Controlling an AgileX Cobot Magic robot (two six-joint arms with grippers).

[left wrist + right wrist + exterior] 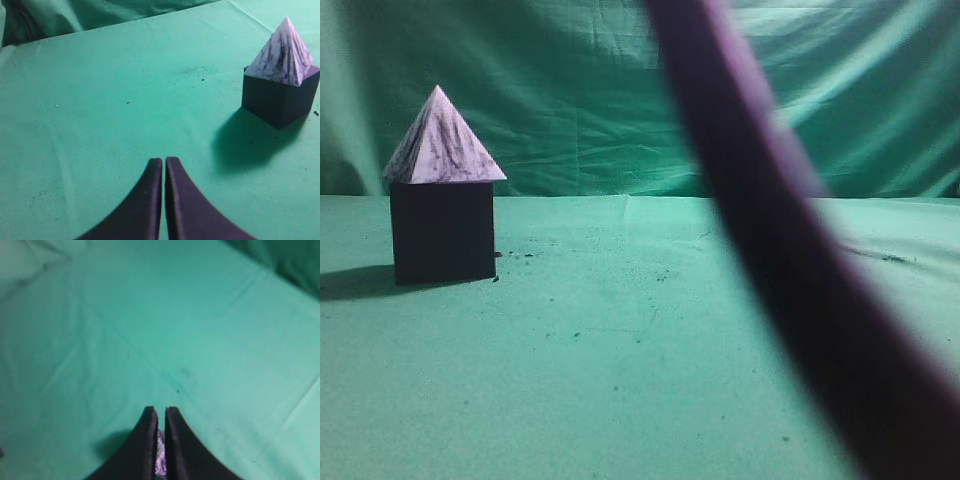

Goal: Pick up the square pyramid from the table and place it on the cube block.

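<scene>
Marbled square pyramid (442,143) sits flush atop cube block (443,232), table's left.

The square pyramid (442,140) sits upright atop the cube block (443,232).

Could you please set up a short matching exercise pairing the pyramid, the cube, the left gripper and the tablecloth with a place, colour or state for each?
Things:
1. square pyramid
2. cube block
3. left gripper
4. table

Descriptions:
A. fingers closed together, holding nothing
B. green cloth with small dark specks
C. resting on top of the dark block
D. very dark, standing directly on the cloth

Pairs: 1-C, 2-D, 3-A, 4-B
</scene>
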